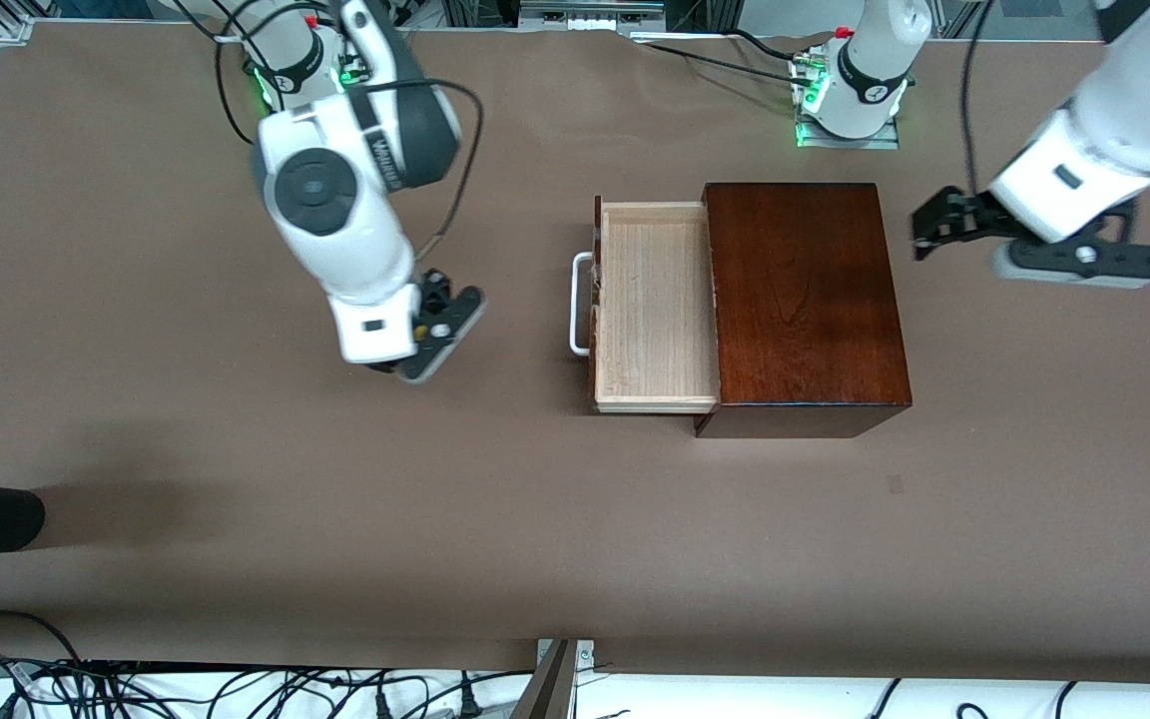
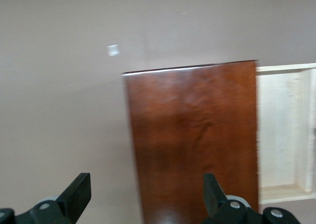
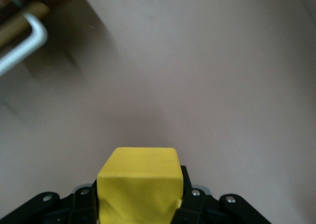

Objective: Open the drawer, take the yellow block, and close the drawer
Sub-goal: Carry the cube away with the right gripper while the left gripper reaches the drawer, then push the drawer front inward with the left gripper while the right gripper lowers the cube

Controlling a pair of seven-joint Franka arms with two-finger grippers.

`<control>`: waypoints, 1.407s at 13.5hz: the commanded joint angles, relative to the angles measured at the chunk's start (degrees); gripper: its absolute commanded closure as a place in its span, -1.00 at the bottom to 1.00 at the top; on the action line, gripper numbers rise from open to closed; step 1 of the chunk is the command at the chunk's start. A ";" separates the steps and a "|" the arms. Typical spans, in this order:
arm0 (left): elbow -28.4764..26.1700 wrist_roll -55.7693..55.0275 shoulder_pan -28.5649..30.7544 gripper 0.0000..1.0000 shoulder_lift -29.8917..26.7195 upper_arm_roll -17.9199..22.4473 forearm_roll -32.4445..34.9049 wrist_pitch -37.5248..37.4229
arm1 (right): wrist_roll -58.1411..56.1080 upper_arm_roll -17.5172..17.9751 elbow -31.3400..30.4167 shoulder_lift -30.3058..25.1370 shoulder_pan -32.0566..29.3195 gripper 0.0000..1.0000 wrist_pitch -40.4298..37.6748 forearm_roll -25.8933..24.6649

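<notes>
Yellow shows plainly in the right wrist view: the small bright yellow cube [image 3: 138, 182], the yellow block of the task, sits clamped between the black fingers of the right gripper [image 1: 440, 330], which hangs over bare brown table [image 1: 236, 559] toward the right arm's end from the glossy dark wooden box [image 1: 805, 300]. The block is thus out of the drawer and in the claw. The pale light-wood drawer with its dark reddish-brown front [image 1: 650, 300] stands pulled well out of that box, its tray showing nothing inside, and its white loop handle [image 1: 580, 305] faces the right gripper. My reading is that taking the block is done and passing it to the left gripper comes next. The relation that matters is this: the drawer slides along the line running between the two arms' ends of the table, so the push must go against the handle face, toward the box, and that face lies on the right gripper's side of the box, with open table between them. The left gripper [image 2: 145, 192], its fingers spread wide and holding nothing, is just off the box's closed end, toward the left arm's end of the table, and is on the move, high above the table; from there it can still reach the drawer's handle side. The right arm is nearer the handle, though its claw is occupied.
</notes>
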 commanded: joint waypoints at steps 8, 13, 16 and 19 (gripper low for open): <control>10.57 -29.46 -19.71 -1.00 17.06 0.04 -2.91 2.94 | 0.65 -14.05 -32.98 -16.86 0.85 1.00 19.55 0.39; 9.52 -46.33 -29.90 -1.00 21.45 0.04 -2.92 8.84 | 0.65 -22.31 -39.05 -15.81 0.76 1.00 25.88 0.48; 9.95 -48.46 -31.94 -1.00 22.43 0.13 -2.65 9.63 | 0.82 -24.35 -41.16 -13.62 -1.07 1.00 28.94 1.09; 10.57 -58.54 -35.88 -1.00 24.88 0.30 -2.30 12.25 | 1.26 -24.44 -43.45 -10.98 -2.23 1.00 33.53 4.50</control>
